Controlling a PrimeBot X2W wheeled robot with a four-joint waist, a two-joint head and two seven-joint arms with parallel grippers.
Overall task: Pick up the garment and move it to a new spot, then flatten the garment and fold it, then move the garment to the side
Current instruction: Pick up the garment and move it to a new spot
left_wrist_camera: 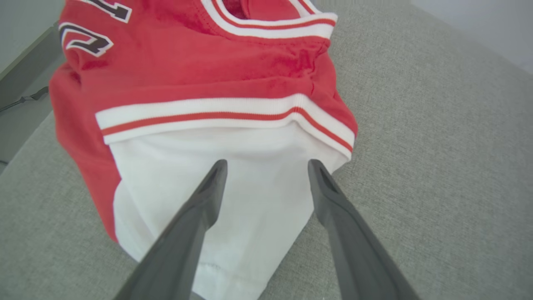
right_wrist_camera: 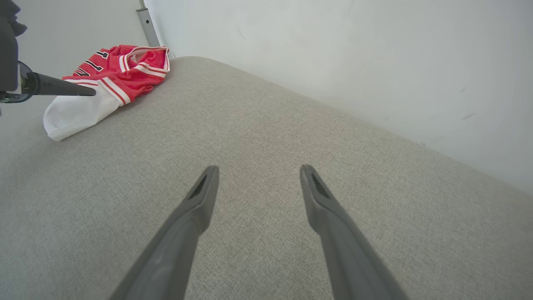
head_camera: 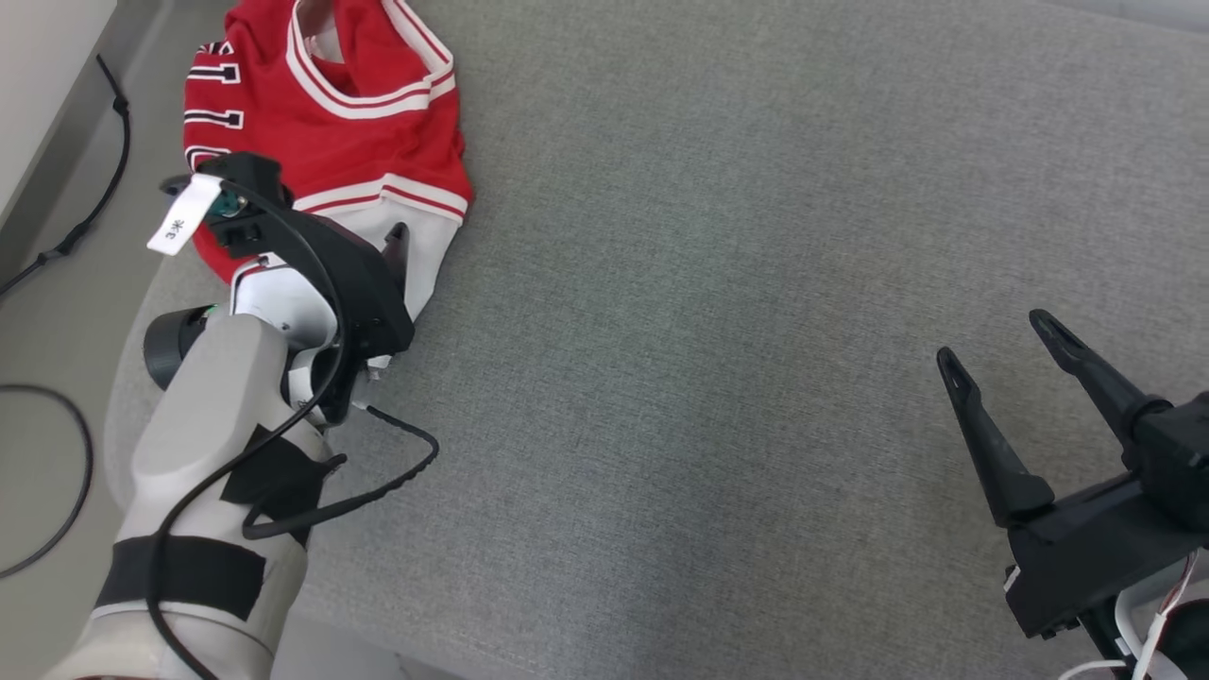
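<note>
1. The jersey [head_camera: 331, 123] lies on the counter [head_camera: 756, 283], at its far left corner.
2. The left tool [left_wrist_camera: 266, 166] hangs over the jersey's near end; I cannot tell whether it touches.
3. The right tool [head_camera: 994, 338] is at the near right, over bare counter, well apart from the jersey.
4. A cable [head_camera: 85, 208] lies on the floor [head_camera: 38, 331], left of the counter.
5. A wall [right_wrist_camera: 333, 62] stands just beyond the counter's far edge.

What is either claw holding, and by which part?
Nothing. Left claw open above the white part of the red jersey; right claw open over the grey counter.
</note>
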